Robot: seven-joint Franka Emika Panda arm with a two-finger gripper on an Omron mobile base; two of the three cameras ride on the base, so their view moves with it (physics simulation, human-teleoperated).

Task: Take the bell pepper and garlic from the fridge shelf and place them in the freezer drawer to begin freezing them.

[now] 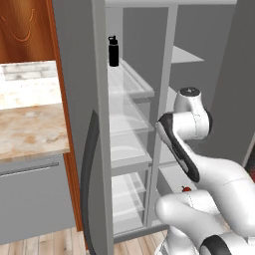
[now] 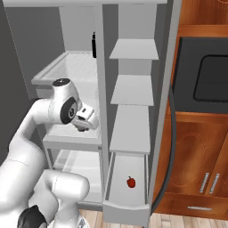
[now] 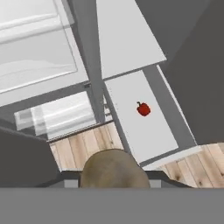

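Observation:
A tan-brown garlic (image 3: 114, 168) bulges at the bottom of the hand view, and my gripper (image 3: 114, 178) is shut on it. In the right base view the gripper (image 2: 85, 122) hangs in front of the fridge's left compartment, above and left of the freezer drawer (image 2: 127, 207). The drawer is pulled out, and a small red bell pepper (image 2: 131, 181) (image 3: 143, 109) (image 1: 186, 189) lies on its floor (image 3: 131, 133). Up high sits the translucent fridge shelf (image 2: 67, 67) (image 1: 132, 81).
A black bottle (image 1: 113, 51) (image 2: 94, 46) stands on the glass shelf. Opaque grey shelves (image 2: 133, 91) stack above the drawer. The open fridge door's edge (image 2: 165, 107) stands right of it, with wooden cabinets and a dark oven panel (image 2: 212, 78) beyond. A marble counter (image 1: 30, 130) is at left.

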